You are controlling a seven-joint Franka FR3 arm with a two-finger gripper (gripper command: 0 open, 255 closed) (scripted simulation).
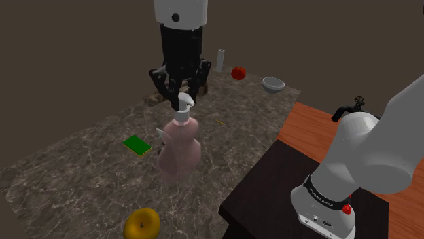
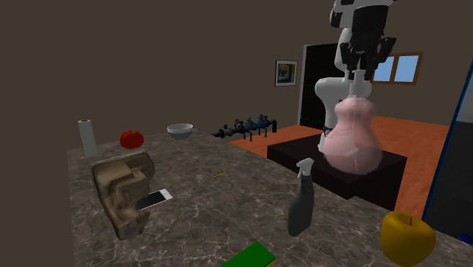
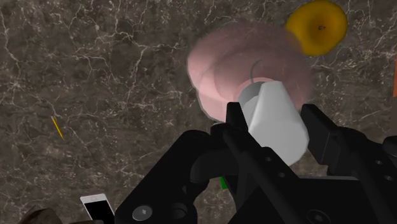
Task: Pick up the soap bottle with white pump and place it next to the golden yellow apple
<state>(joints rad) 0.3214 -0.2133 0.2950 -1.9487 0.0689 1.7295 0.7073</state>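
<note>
A pink, pear-shaped soap bottle (image 1: 178,146) with a white pump (image 1: 183,105) hangs upright above the marble tabletop (image 1: 81,170). My black gripper (image 1: 182,102) is shut on the pump from above. In the wrist view the fingers clasp the white pump (image 3: 273,121) between them, with the pink bottle (image 3: 235,70) below and the golden yellow apple (image 3: 316,27) just beyond it. The apple (image 1: 143,224) lies near the table's front edge in the shoulder view. The second exterior view has the bottle (image 2: 350,136) held high and the apple (image 2: 407,235) at the lower right.
A dark spray bottle (image 2: 302,201) stands near the held bottle. A green card (image 1: 136,144), a red fruit (image 1: 238,72), a bowl (image 1: 273,84) and a paper roll (image 1: 220,60) are on the table. A brown carved block (image 2: 121,190) stands beside a phone (image 2: 154,200).
</note>
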